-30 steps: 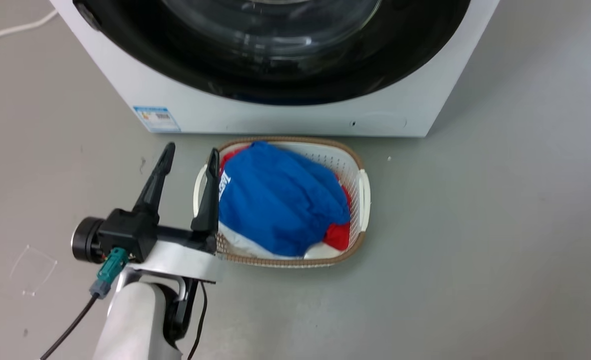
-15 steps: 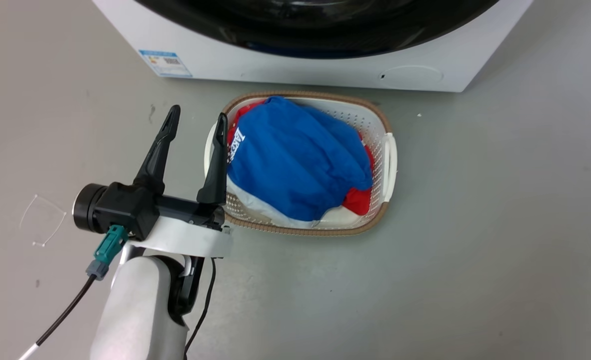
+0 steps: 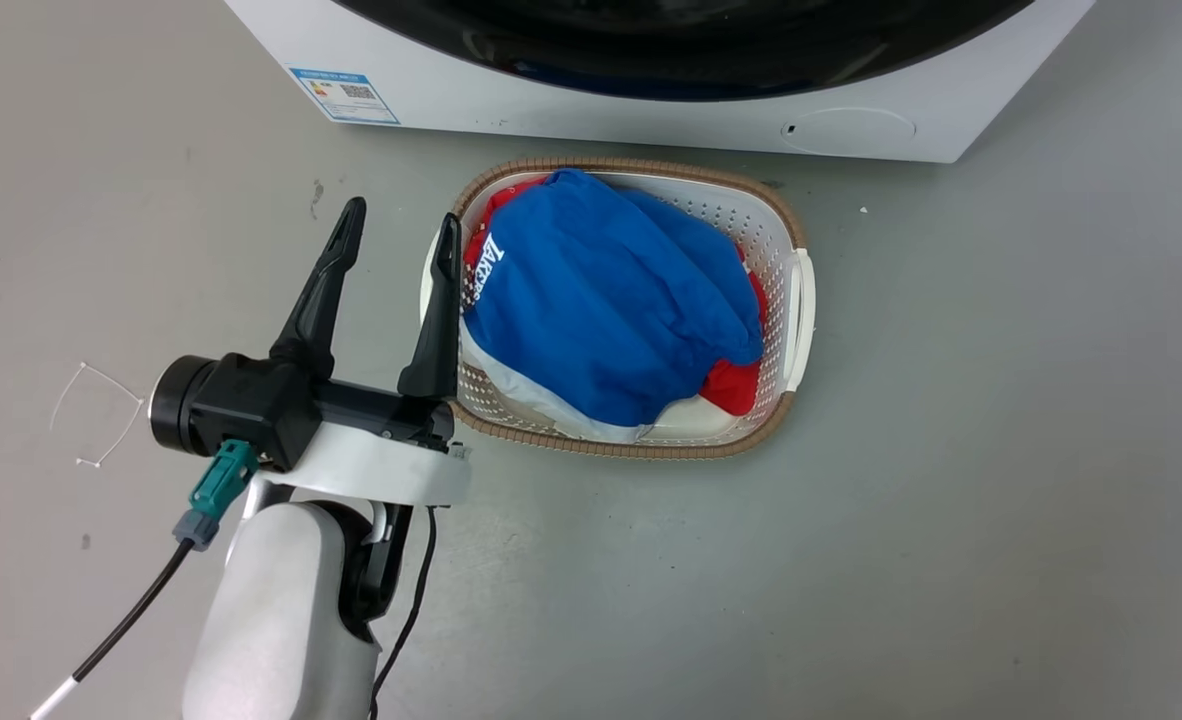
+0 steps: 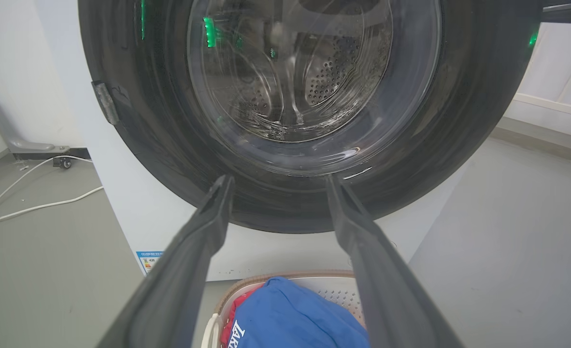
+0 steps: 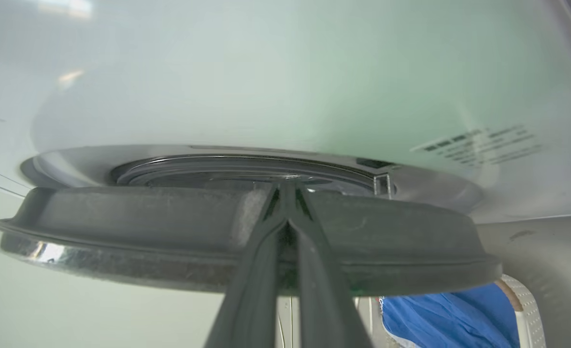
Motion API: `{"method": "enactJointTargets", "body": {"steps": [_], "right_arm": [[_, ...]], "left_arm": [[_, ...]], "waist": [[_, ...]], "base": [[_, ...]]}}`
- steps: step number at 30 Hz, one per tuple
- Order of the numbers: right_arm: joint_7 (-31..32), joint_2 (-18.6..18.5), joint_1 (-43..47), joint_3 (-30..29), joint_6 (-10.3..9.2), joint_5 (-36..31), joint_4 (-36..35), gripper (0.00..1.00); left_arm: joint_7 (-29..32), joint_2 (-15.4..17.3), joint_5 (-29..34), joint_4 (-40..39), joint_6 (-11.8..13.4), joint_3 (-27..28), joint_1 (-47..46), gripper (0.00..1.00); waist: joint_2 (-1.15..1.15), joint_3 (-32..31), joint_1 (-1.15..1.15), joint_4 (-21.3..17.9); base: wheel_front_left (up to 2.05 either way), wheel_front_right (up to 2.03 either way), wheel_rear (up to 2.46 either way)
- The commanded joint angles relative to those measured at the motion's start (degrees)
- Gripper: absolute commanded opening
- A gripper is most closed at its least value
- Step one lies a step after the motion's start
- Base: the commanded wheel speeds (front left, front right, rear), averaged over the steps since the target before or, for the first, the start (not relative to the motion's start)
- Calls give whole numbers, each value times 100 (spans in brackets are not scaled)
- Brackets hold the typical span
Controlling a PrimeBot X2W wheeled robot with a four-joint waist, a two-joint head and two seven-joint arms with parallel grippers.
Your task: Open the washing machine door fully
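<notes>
The white washing machine stands at the top of the head view, where just the lower black rim of its door shows. The left wrist view faces the door head-on, with the steel drum behind its clear glass bowl. My left gripper hovers open and empty over the floor, beside the basket, well short of the door. My right gripper is shut, its tips tucked behind the door's dark rim, in the gap to the machine's white front.
A woven laundry basket holding a blue garment over red and white cloth sits on the grey floor right before the machine. A white cable lies on the floor to the machine's left.
The head camera has tipped down, so the machine has slid up the picture and the basket with it. My left gripper stays open in much the same place.
</notes>
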Motion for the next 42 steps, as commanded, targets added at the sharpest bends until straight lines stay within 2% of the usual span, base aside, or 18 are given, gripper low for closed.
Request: {"method": "enactJointTargets", "body": {"steps": [1, 8, 13, 25, 34, 42], "right_arm": [[185, 177, 117, 76, 15, 27, -72, 0], [836, 209, 497, 109, 16, 205, -377, 0], [1265, 75, 806, 135, 15, 340, -556, 0], [2170, 209, 1822, 557, 14, 614, -1227, 0], [2342, 434, 2594, 1044, 15, 773, -2175, 0], [2035, 542, 3213, 1451, 15, 1038, -3221, 0]], "left_arm": [[-13, -10, 33, 16, 1, 8, -56, 100], [-13, 8, 49, 111, 1, 25, 68, 100], [-13, 16, 74, 159, 1, 67, 173, 100], [-13, 23, 106, 378, 1, -16, 530, 100], [-13, 35, 49, 470, 1, -40, 954, 100], [-13, 42, 43, 538, 1, -47, 1191, 100]], "waist": [[0, -22, 0, -19], [0, -222, 0, -141], [0, -451, 0, -243], [0, -1204, 0, -331], [0, -1742, 0, -295], [0, -2036, 0, -188]], "base": [[0, 0, 0], [0, 0, 0], [0, 0, 0], [0, 0, 0], [0, 0, 0], [0, 0, 0]]}}
